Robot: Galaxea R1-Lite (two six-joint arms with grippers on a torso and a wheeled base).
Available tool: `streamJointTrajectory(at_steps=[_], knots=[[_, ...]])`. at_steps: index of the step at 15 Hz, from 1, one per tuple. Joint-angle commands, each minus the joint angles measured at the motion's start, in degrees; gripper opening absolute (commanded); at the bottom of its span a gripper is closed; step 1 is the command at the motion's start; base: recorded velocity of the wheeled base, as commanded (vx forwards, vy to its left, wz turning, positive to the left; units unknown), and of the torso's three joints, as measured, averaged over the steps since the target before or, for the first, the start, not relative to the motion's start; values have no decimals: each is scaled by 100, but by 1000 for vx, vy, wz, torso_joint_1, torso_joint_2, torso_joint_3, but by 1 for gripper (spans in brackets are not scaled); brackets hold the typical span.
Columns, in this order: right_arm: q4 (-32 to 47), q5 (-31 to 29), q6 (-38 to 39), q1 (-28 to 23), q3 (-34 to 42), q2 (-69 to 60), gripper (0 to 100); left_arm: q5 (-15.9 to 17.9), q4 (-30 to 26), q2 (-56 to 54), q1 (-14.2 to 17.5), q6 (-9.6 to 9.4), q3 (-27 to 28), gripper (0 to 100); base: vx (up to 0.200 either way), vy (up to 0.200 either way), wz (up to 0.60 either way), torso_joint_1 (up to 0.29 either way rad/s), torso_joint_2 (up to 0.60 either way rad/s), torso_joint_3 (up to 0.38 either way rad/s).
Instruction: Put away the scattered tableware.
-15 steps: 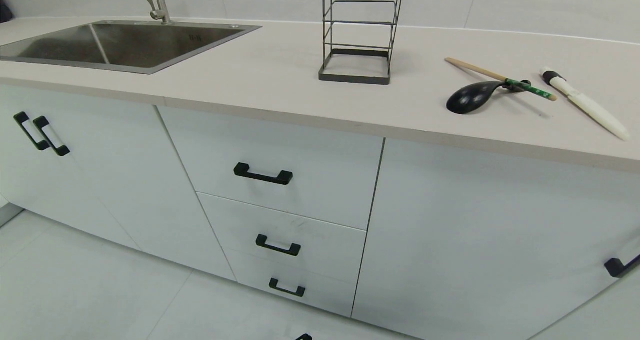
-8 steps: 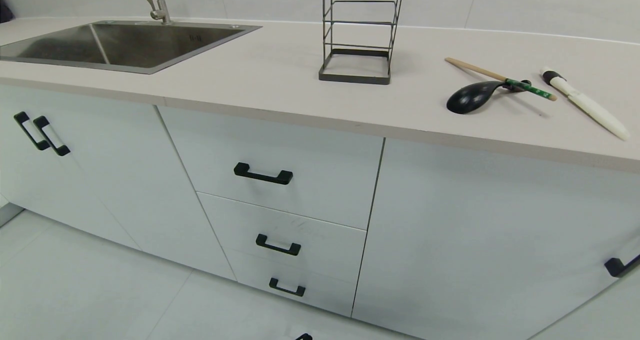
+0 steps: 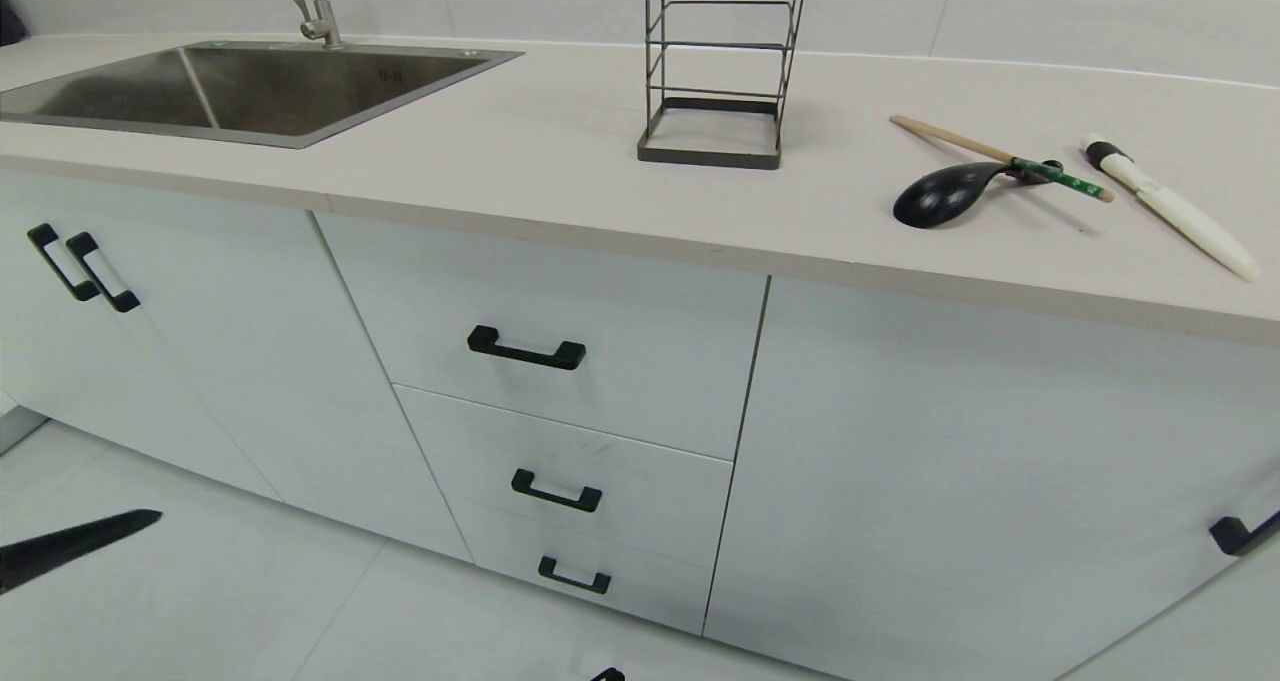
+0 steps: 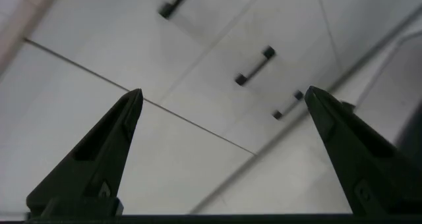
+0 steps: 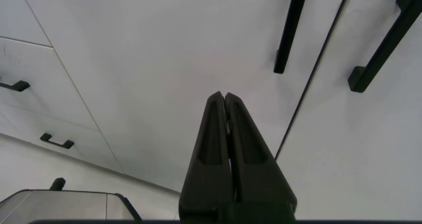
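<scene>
On the counter at the right lie a black spoon [image 3: 945,193], a wooden chopstick [image 3: 1000,156] with a green end resting across the spoon's handle, and a white utensil [image 3: 1165,206] with a black band. My left gripper [image 4: 222,92] is open and empty, low in front of the drawers; one of its fingers [image 3: 75,544] pokes in at the lower left of the head view, above the floor. My right gripper [image 5: 225,95] is shut on nothing, facing white cabinet doors.
A dark wire rack [image 3: 712,153] stands mid-counter and a steel sink [image 3: 250,86] with a tap sits at the far left. Below are three drawers, the top one with a black handle [image 3: 526,349], and doors with black handles [image 5: 290,29].
A black finger of my left gripper has come into the head view at the lower left. The tableware on the counter has not moved.
</scene>
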State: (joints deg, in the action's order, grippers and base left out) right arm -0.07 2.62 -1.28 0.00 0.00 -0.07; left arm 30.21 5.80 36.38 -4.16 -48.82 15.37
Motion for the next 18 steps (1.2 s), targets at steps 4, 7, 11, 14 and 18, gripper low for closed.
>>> streamJointTrajectory(at_steps=[4, 7, 11, 14, 18], knots=[[-1, 2, -4, 0, 0, 7, 0, -1351, -88, 2383, -1817, -242, -184, 100, 0, 0, 0, 0, 0, 0], [-1, 10, -4, 0, 0, 7, 0, -1782, 1186, 4360, -2871, -321, 1, 100, 0, 0, 0, 0, 0, 0], [-1, 10, -4, 0, 0, 7, 0, -1896, 2065, 5222, -2863, -426, -26, 100, 0, 0, 0, 0, 0, 0], [-1, 2, -4, 0, 0, 7, 0, -1896, 2083, 5415, -2836, -1077, 300, 100, 0, 0, 0, 0, 0, 0], [-1, 2, -4, 0, 0, 7, 0, -1905, 2092, 5731, -2801, -1129, 599, 100, 0, 0, 0, 0, 0, 0]])
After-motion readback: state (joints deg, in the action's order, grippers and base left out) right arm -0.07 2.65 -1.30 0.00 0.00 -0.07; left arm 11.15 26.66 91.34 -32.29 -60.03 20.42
